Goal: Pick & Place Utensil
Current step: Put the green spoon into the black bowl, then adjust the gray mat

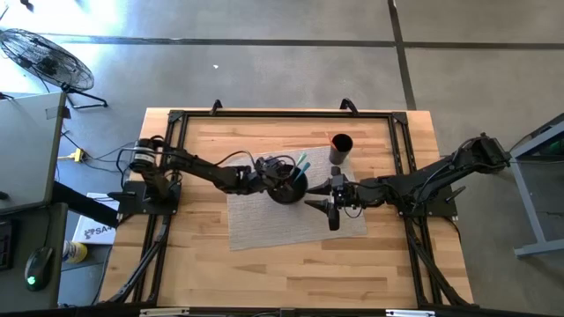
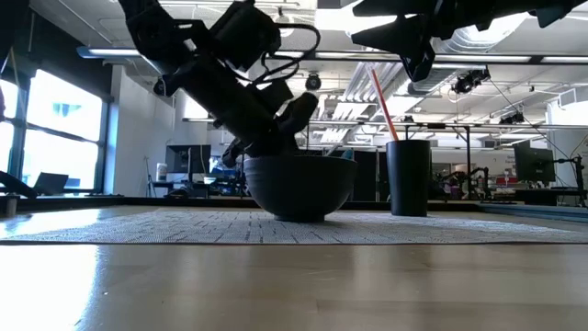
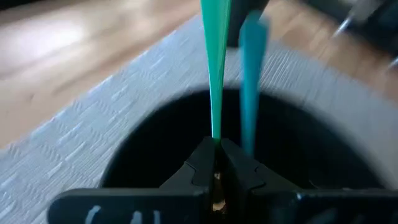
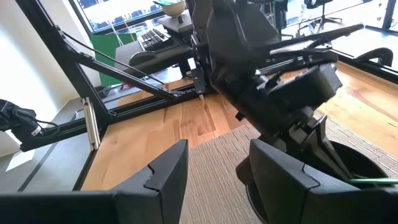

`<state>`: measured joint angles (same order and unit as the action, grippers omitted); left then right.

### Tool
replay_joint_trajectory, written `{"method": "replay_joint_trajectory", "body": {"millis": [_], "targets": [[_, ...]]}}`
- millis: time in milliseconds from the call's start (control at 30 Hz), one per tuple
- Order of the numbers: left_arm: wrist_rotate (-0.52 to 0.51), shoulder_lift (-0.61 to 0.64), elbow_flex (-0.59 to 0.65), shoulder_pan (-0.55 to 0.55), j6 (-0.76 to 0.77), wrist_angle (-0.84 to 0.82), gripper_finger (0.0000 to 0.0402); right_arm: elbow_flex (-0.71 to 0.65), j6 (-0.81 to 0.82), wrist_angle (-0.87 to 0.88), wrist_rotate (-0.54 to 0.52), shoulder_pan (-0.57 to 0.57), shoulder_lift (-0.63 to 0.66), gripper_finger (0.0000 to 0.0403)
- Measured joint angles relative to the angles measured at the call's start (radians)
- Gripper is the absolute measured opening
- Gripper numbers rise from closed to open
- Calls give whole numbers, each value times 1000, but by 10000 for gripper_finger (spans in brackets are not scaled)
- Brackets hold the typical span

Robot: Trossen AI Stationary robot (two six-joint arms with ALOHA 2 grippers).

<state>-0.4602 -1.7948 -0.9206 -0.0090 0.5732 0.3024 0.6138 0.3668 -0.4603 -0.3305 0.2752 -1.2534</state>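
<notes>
A dark bowl (image 1: 286, 189) stands on a grey woven mat (image 1: 264, 220) at the table's middle. My left gripper (image 1: 278, 177) reaches into the bowl from the left and is shut on a thin green utensil (image 3: 216, 68). A second teal utensil (image 3: 252, 74) stands in the bowl beside it, and both stick out past the bowl's far-right rim (image 1: 302, 162). A black cup (image 1: 341, 145) holding a red utensil (image 2: 381, 101) stands on the mat's far right. My right gripper (image 1: 322, 199) is open and empty, just right of the bowl and above the mat. My left gripper pinches the green utensil at its lower end (image 3: 216, 138) between its two fingertips, inside the bowl's hollow. The fingers slant down from the table's left and lie along the utensil. The utensil runs on past the fingertips, up and over the bowl's rim.
The table's black frame rails (image 1: 282, 114) run along its far and side edges. In the right wrist view, the left arm's wrist (image 4: 273, 81) stands close in front of my right gripper (image 4: 214, 168). Bare wood (image 1: 291, 273) lies toward the near edge.
</notes>
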Motion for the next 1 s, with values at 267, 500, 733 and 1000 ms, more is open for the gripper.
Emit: {"method": "replay_joint_trajectory", "body": {"millis": [267,500,733,1000], "targets": [[30,-37,2,1,2,46,10,0,0,7,0,0,0,165],[46,-36,1,2,2,45,20,0,0,8,0,0,0,165],[58,-13,1,2,-37,30,99,0,0,8,0,0,0,165],[67,182,1,2,-118,-146,137,0,18,29,9,0,0,165]]}}
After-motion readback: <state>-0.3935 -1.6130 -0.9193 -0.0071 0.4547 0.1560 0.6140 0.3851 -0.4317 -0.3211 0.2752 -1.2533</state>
